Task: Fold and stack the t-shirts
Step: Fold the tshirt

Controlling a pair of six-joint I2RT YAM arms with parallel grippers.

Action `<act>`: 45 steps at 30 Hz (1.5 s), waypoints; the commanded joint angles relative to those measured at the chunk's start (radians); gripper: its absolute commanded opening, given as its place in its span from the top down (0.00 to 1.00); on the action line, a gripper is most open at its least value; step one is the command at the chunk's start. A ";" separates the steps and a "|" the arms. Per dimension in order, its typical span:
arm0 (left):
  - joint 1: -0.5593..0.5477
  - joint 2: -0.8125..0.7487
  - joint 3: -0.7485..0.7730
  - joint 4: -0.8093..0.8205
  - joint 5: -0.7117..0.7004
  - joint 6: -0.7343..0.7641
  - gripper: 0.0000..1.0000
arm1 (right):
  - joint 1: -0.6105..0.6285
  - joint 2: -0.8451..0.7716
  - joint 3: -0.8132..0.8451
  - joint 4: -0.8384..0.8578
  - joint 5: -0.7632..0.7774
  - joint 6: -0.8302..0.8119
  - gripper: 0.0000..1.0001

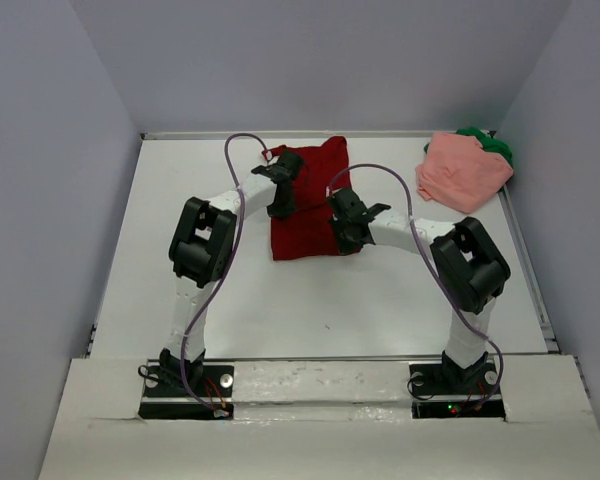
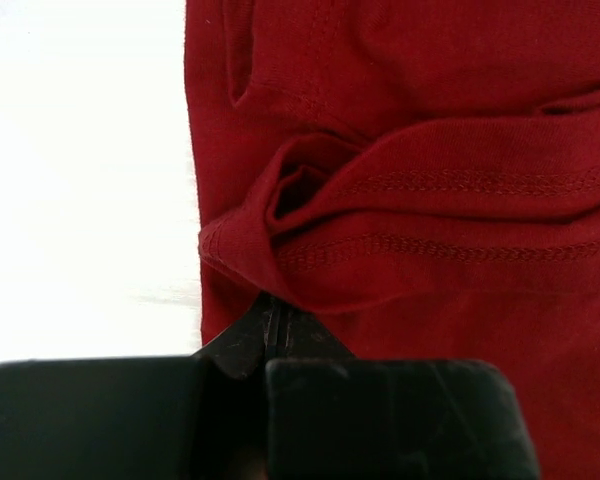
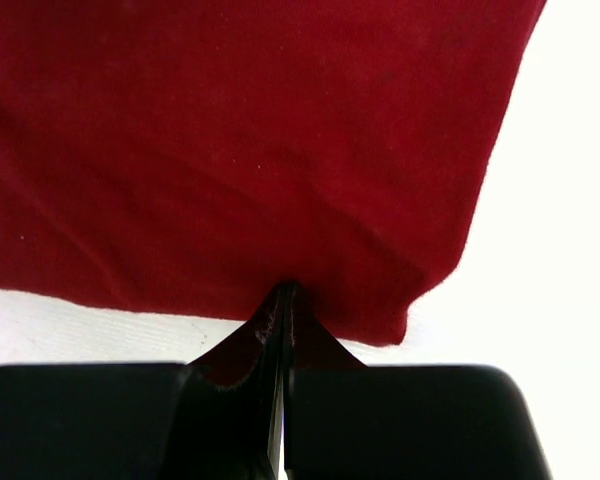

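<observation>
The dark red t-shirt lies partly folded at the middle back of the table. My left gripper is at its left edge, jaws shut, with a bunched hem fold of the red cloth over its tips. My right gripper is at the shirt's near right corner, jaws shut on the red cloth at their tips. The salmon pink t-shirt lies crumpled at the back right. It rests on the green t-shirt, which shows only as a strip behind it.
The white table has raised rims at the back and right. Grey walls stand close on the left, back and right. Purple cables loop over both arms. The arm bases sit on the near ledge.
</observation>
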 commanded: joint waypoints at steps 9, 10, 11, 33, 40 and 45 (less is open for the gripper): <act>-0.004 -0.093 0.031 -0.005 0.018 -0.002 1.00 | 0.009 0.091 0.044 0.002 -0.016 0.023 1.00; -0.005 -0.100 0.029 -0.006 0.015 -0.003 1.00 | 0.009 0.091 0.044 0.002 -0.018 0.023 1.00; -0.006 -0.111 0.028 -0.009 0.010 -0.003 1.00 | 0.009 0.093 0.045 0.004 -0.021 0.022 1.00; -0.027 -0.080 0.128 -0.057 -0.014 -0.003 1.00 | 0.019 0.070 0.041 -0.007 -0.010 0.014 1.00; -0.027 -0.062 0.138 -0.071 -0.017 0.000 1.00 | 0.019 0.080 0.051 -0.013 -0.018 0.017 1.00; -0.028 -0.068 0.118 -0.080 -0.028 -0.003 1.00 | 0.019 0.090 0.057 -0.013 -0.010 0.019 1.00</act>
